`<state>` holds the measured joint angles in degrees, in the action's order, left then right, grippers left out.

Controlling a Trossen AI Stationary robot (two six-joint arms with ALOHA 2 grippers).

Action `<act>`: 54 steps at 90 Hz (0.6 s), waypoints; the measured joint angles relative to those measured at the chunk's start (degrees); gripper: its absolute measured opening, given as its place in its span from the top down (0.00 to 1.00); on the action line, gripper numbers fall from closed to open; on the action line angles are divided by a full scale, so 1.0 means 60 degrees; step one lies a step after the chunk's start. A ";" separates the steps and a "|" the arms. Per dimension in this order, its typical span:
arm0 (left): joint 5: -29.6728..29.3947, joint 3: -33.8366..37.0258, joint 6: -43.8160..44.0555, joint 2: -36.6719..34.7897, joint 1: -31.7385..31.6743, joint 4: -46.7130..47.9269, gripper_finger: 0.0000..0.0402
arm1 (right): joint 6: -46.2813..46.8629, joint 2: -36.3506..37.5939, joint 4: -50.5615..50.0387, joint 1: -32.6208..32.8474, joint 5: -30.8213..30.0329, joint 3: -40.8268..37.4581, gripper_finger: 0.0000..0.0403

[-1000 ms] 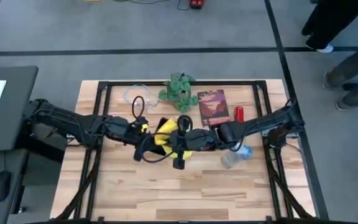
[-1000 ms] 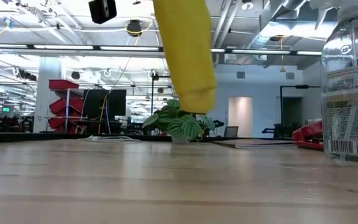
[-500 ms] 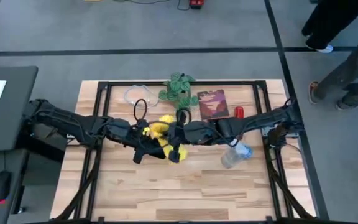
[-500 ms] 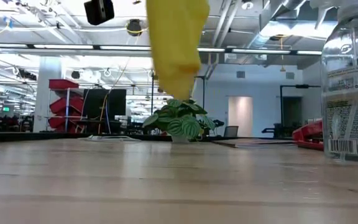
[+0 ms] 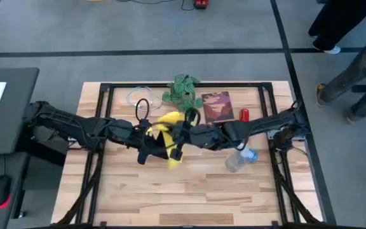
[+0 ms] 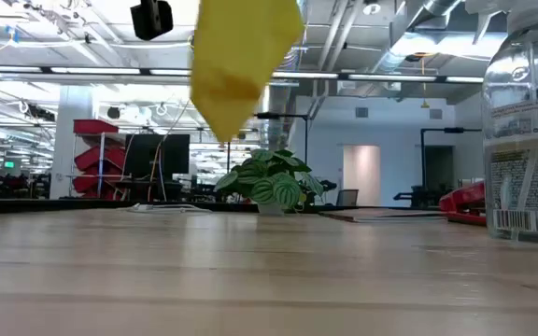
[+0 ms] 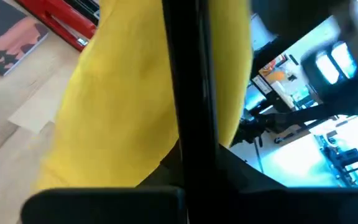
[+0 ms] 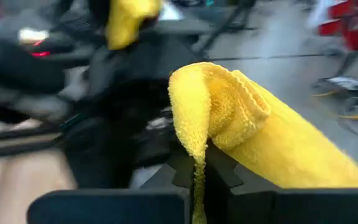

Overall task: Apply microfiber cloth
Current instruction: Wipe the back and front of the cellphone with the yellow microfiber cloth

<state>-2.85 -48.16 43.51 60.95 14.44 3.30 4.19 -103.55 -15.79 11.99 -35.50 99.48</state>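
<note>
Your microfiber cloth (image 5: 168, 127) is bright yellow, thin and floppy, with a fine nubbly pile and a stitched, slightly rippled hem that shows clearly in the right wrist view (image 8: 229, 118). It is up off the wooden table (image 5: 189, 197), bunched between the two arms near the table's middle. In the low view it hangs as a folded yellow wedge (image 6: 236, 65) tapering to a point above the leafy plant (image 6: 269, 182).

Your right gripper (image 8: 199, 165) is clamped on it: a fold of the cloth is pinched between the dark fingers, and the rest drapes away in a soft roll. In the high view that gripper (image 5: 178, 145) sits just beside the left arm's end.

Your left gripper (image 5: 150, 141) meets the cloth from the other side. In the left wrist view the yellow fabric (image 7: 123, 106) fills the space around a dark bar, but you cannot tell from these views whether those fingers are apart or together.

Around it on the pale, planked table: a dark red booklet (image 5: 216, 107) with a matte printed cover, a glossy red object (image 5: 244, 116) beside it, and a clear plastic spray bottle (image 5: 240, 159) standing near the right arm.
</note>
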 joint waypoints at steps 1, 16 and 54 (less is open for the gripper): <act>0.0010 0.0000 0.0000 0.0000 0.0000 0.0022 0.98 | -0.0002 -0.0004 -0.0025 0.0000 0.0003 0.0000 1.00; 0.0292 0.0004 -0.0067 0.0002 -0.0077 0.0068 0.98 | -0.0060 -0.0082 -0.0304 -0.0100 0.2075 0.0007 1.00; -0.0216 0.0004 -0.0029 0.0000 -0.0127 -0.0001 0.98 | -0.0291 0.0254 -0.1582 -0.0055 0.0608 -0.0022 1.00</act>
<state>-4.15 -48.14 43.33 60.95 13.67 3.29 2.44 -102.02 -25.28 11.66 -31.86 99.35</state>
